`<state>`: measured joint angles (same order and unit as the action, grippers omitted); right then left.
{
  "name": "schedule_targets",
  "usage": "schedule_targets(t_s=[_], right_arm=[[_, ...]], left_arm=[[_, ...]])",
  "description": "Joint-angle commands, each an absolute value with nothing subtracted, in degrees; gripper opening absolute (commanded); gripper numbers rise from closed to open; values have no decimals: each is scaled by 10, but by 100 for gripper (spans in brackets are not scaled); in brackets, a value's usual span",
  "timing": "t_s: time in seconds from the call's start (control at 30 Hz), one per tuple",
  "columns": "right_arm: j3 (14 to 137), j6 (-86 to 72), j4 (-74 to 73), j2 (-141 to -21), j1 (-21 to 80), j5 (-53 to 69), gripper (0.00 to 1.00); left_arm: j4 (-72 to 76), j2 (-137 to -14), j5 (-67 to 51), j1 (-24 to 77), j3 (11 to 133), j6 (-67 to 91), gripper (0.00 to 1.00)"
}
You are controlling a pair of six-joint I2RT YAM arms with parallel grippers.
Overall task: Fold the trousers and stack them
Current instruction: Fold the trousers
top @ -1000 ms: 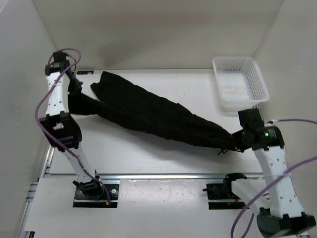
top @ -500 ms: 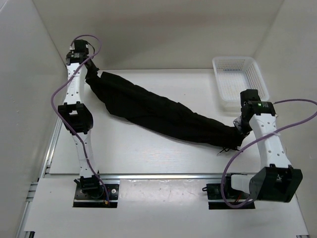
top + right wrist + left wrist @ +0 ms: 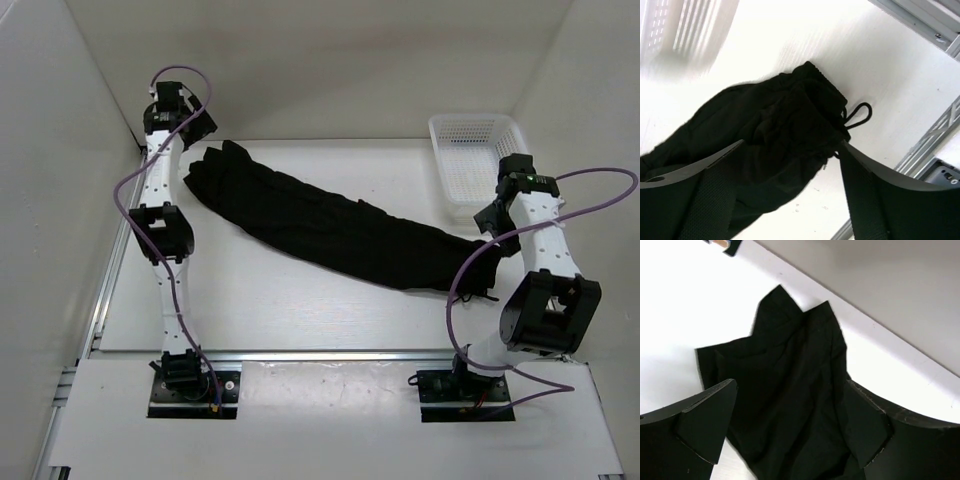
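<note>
The trousers [image 3: 340, 225] lie stretched straight across the table [image 3: 260, 290] — leg ends [image 3: 790, 305] far left, drawstring waist [image 3: 857, 115] right — probably laid out for folding, with left gripper [image 3: 790, 425] and right gripper [image 3: 790, 165] wide open and empty above them.

The white table [image 3: 250, 295] bears the black trousers [image 3: 340, 230] laid out diagonally; a mesh basket [image 3: 480, 165] sits far right.

White mesh basket [image 3: 465, 212], far-right corner of white table [image 3: 280, 300]

black trousers [image 3: 340, 225], folded lengthwise, flat, stretched diagonally across table
</note>
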<state>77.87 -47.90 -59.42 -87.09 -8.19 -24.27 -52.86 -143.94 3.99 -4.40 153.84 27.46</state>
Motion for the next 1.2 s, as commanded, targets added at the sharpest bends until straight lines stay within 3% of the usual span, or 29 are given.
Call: schedule_targets(t_s=[0.0, 0.03, 0.07, 0.1, 0.17, 0.23, 0.27, 0.33, 0.37, 0.4, 0.43, 0.53, 0.63, 0.77, 0.87, 0.9, 0.97, 1.17], right_arm=[[807, -437, -605, -842, -85, -243, 80], [796, -437, -606, -835, -85, -238, 80], [778, -437, -611, -821, -85, -230, 80], [767, -437, -611, -815, -85, -218, 80], [731, -437, -611, -798, -85, -179, 72], [707, -444, -611, -781, -85, -153, 58], [683, -444, -611, -774, -85, -127, 50], [661, -444, -611, -756, -85, -105, 38], [652, -444, -611, -756, -85, -96, 38], [636, -444, -611, -749, -85, -89, 39], [630, -444, -611, -749, -85, -74, 52], [617, -449, -590, -772, -85, -62, 67], [617, -449, -555, -818, -85, -50, 67], [631, -449, -493, -886, -85, -68, 62], [667, -433, -480, -956, -85, -68, 61], [679, -428, -480, -994, -85, -68, 61], [721, -421, -480, -1028, -85, -61, 61], [740, -408, -497, -1050, -85, -69, 61]], left_arm=[[-499, -1350, 14, -75, 1500, 260, 100], [-499, -1317, 8, -83, 1479, 260, 97], [-499, -1301, -4, -100, 1430, 249, 88], [-499, -1286, -4, -106, 1406, 243, 62], [-504, -1247, 1, -118, 1329, 236, 32], [-510, -1233, 1, -123, 1283, 236, 17], [-522, -1233, 1, -123, 1250, 236, 24], [-527, -1248, -15, -123, 1231, 236, 52], [-534, -1258, -24, -123, 1230, 229, 78], [-534, -1269, -45, -123, 1225, 229, 86], [-534, -1296, -46, -123, 1231, 229, 91], [-546, -1342, -59, -112, 1280, 223, 98], [-546, -1393, -72, -106, 1322, 240, 98], [-546, -1459, -88, -106, 1372, 249, 86], [-546, -1470, -104, -106, 1387, 254, 66], [-546, -1470, -104, -101, 1387, 254, 41], [-546, -1470, -98, -101, 1392, 259, 10], [-546, -1403, -30, -131, 1290, 279, 10]])
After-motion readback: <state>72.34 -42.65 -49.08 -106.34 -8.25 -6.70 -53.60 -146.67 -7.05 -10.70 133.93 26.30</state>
